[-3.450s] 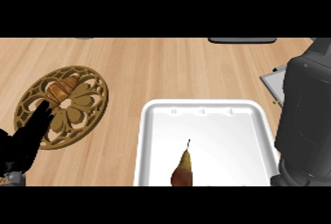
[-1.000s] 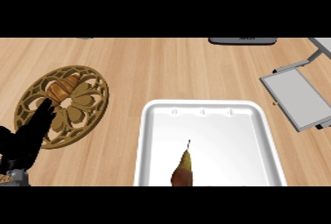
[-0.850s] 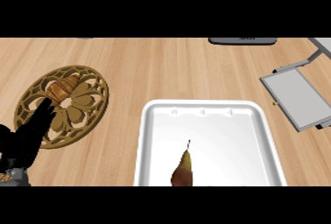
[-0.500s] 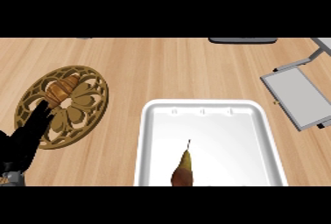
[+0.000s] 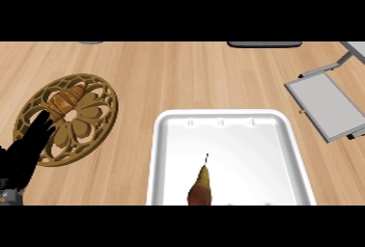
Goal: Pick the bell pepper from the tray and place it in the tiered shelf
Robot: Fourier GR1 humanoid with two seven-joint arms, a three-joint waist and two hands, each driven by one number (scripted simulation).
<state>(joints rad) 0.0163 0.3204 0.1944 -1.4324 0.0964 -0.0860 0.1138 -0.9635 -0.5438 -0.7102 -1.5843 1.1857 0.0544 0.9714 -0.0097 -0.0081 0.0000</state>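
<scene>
A white tray (image 5: 227,120) lies at the lower middle of the head view. On it, near the lower edge, rests a brownish pointed fruit with a thin stem (image 5: 200,185); it looks more like a pear than a bell pepper. The grey tiered shelf (image 5: 327,106) stands at the right edge. My left hand (image 5: 27,152) shows at the lower left, fingers straight and open, lying over the edge of a trivet and holding nothing. My right hand is out of sight.
A round brown openwork trivet (image 5: 68,117) lies at the left with a croissant (image 5: 63,100) on its upper part. A dark flat object (image 5: 264,44) sits at the counter's far edge.
The right arm, which covered the shelf 3.5 s ago, has left the view. My left hand has kept its fingers in about the same place over the trivet.
</scene>
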